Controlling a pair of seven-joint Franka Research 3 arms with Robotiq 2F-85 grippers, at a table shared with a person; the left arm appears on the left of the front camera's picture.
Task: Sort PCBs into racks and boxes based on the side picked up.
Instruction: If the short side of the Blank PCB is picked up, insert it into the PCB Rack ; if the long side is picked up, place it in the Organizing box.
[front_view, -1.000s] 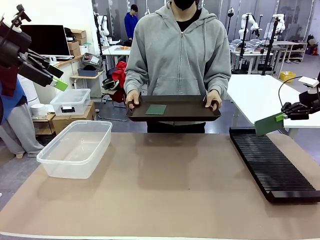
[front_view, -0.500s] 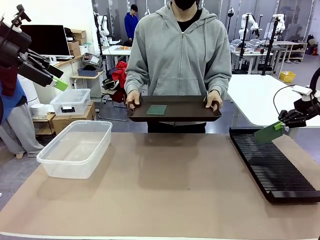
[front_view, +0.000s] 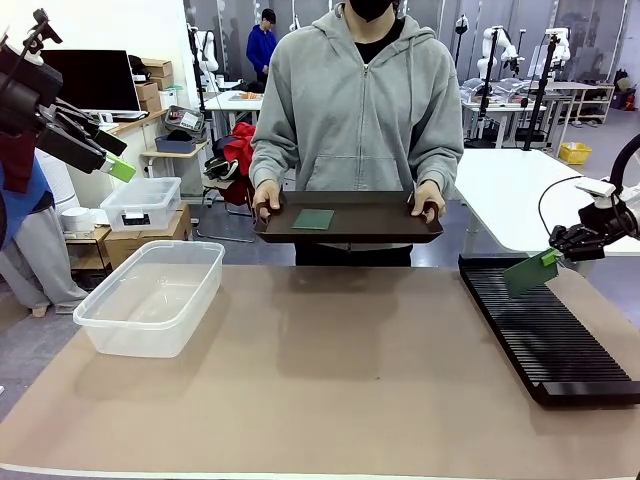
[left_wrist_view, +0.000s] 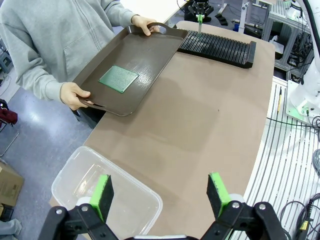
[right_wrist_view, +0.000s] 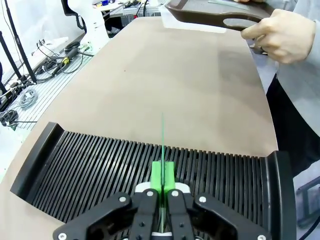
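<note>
The right fingers (right_wrist_view: 156, 176) were clamped shut on a PCB (front_view: 524, 273), gripping it by one edge so that it hung tilted just above the far end of the rack (front_view: 548, 338). In the right wrist view the board stood edge-on over the slots and roughly in line with them. Whether its lower edge touched the rack could not be told. The likeliest slip, as I judged it, was a mismatch between board and slot. With the board slanted, its low corner might meet a rib instead of a gap. Pressing down then could bend it, twist it in the grip, or shove the rack along the tabletop (front_view: 330, 380). Letting go before it was seated could leave it lying across the slots. The left fingers (left_wrist_view: 104, 192) were spread wide with nothing between them, raised above the tub (front_view: 112, 322) at the left side. A second PCB (left_wrist_view: 118, 79) lay flat on the tray (front_view: 385, 216) that the person held by its handles at the far edge. Any wobble of that tray could spoil a later pick.
</note>
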